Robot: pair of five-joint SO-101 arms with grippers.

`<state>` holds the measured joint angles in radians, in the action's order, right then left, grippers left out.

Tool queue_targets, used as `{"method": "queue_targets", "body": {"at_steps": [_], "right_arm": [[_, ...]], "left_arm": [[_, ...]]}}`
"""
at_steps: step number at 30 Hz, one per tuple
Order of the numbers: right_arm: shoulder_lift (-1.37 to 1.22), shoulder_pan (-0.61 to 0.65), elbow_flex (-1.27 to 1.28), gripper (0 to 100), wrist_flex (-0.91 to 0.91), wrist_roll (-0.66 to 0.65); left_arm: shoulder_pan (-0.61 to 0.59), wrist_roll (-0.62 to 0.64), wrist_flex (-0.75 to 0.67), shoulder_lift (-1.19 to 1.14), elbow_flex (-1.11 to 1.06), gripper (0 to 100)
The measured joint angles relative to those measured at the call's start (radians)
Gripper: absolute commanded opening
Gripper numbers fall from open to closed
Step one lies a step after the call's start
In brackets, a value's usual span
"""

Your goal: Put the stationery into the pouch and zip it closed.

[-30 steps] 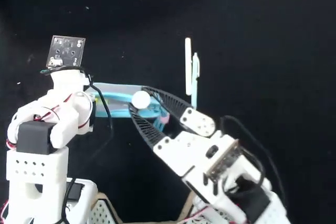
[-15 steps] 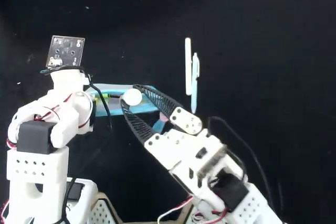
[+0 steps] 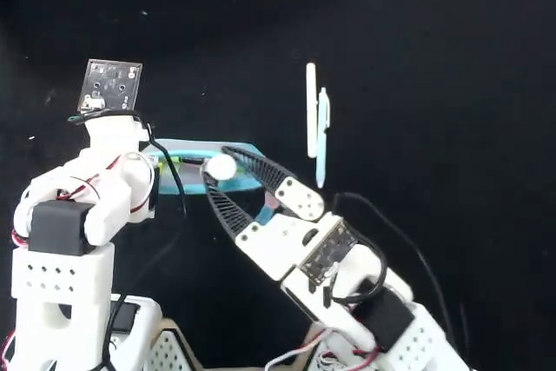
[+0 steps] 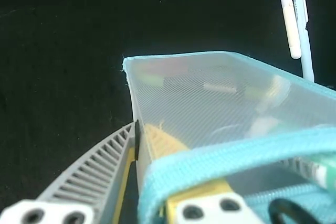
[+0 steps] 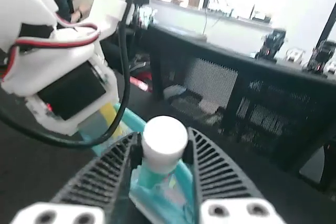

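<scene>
My right pincer (image 3: pixel 219 169) is letting go of a white-capped stick (image 5: pixel 164 136) just over the pouch (image 4: pixel 210 95). My left pincer (image 4: pixel 137 141) grasps the pouch edge. I judge this the inserting step: I'm releasing it now. Two pens (image 3: pixel 316 123) lie beyond

The black table (image 3: pixel 434 84) bears a white pen (image 3: pixel 311 110), blue pen (image 3: pixel 322 136) and pouch (image 3: pixel 191 147).

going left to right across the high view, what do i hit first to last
left arm → pouch → white pen → light blue pen
</scene>
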<state>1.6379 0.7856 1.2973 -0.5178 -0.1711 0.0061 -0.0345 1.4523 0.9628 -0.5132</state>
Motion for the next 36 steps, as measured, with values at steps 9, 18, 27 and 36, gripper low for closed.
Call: {"method": "queue_targets", "body": {"at_steps": [9, 18, 27, 36], "right_arm": [[0.006, -0.003, -0.155, 13.4, -0.098, 0.000], [0.012, -0.189, -0.282, 13.4, -0.206, 0.000], [-0.298, -0.603, -0.265, 13.4, -0.295, 0.213], [-0.878, -0.715, -0.236, 13.4, 0.003, 0.281]], "left_arm": [[-0.002, -0.002, -0.003, 0.002, -0.018, 3], [-0.002, -0.002, -0.020, 0.017, -0.040, 3], [-0.002, -0.002, -0.020, 0.017, -0.040, 3], [-0.002, -0.002, -0.020, 0.017, -0.032, 3]]}}
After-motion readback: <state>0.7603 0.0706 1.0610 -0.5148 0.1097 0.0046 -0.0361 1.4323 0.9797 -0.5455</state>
